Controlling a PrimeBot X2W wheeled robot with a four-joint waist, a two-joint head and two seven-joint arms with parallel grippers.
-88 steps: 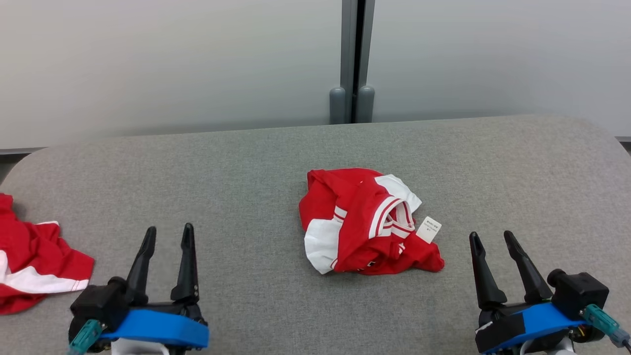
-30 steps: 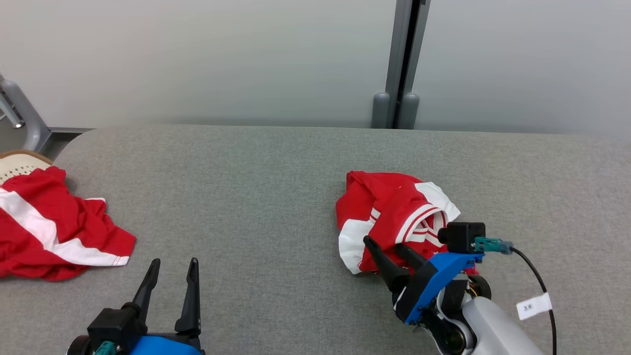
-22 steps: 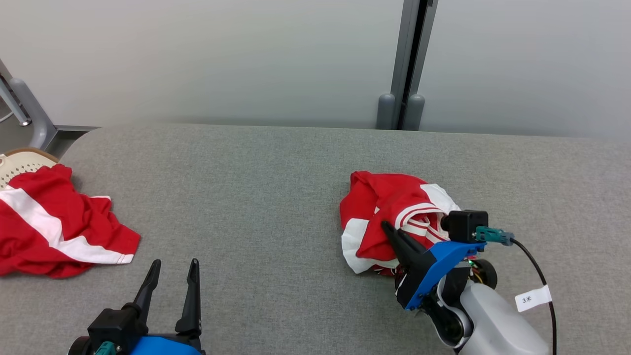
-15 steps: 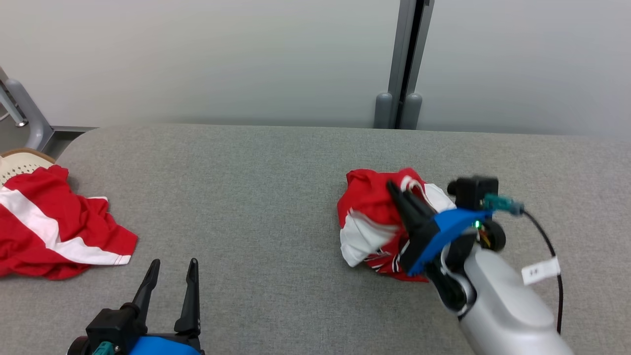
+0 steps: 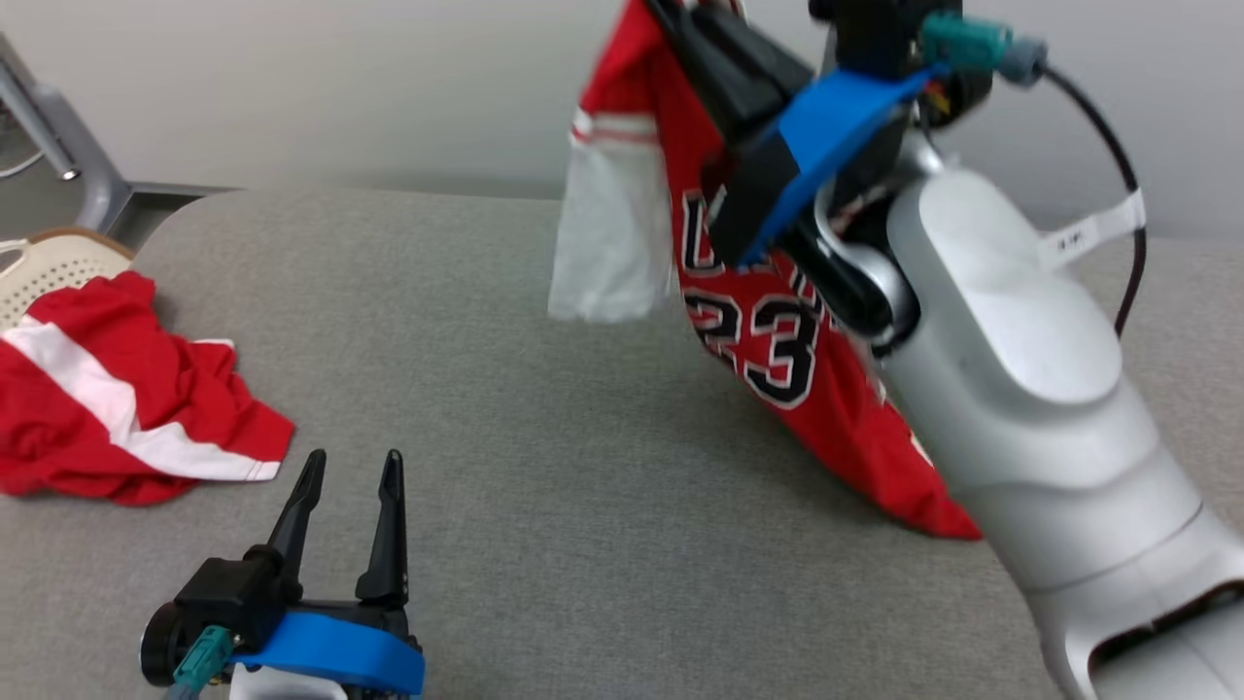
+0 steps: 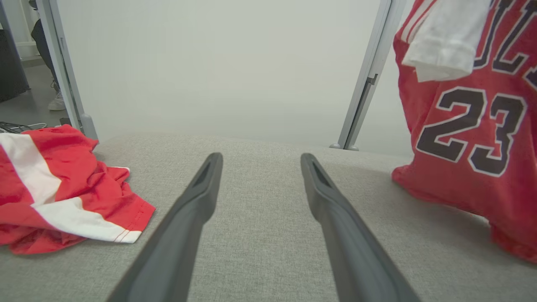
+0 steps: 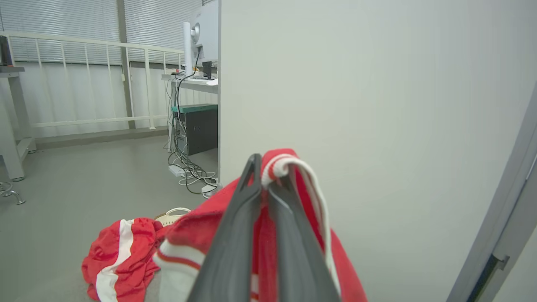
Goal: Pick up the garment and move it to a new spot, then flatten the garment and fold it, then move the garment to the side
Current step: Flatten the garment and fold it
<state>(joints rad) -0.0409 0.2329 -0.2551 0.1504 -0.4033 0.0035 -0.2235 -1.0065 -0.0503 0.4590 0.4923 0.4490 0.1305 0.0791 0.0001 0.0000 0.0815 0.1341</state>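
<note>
Early days here: only the pick-up looks done. Far left, a cream perforated plastic basket (image 5: 49, 267) sits just past the corner of the grey fabric-covered table (image 5: 486, 408). Can't tell if anything's in it, though a crumpled red-and-white shirt (image 5: 126, 418) lies on the table right against it. The left gripper (image 5: 354, 462) rests low, jaws wide apart, empty. Next, the red basketball jersey with a black 23 (image 5: 777, 340) hangs in the air, lower end touching the table. The right gripper (image 7: 264, 176) is pinched tight on its striped trim. Relocating, flattening, folding and setting aside are all left, I'd say.
</note>
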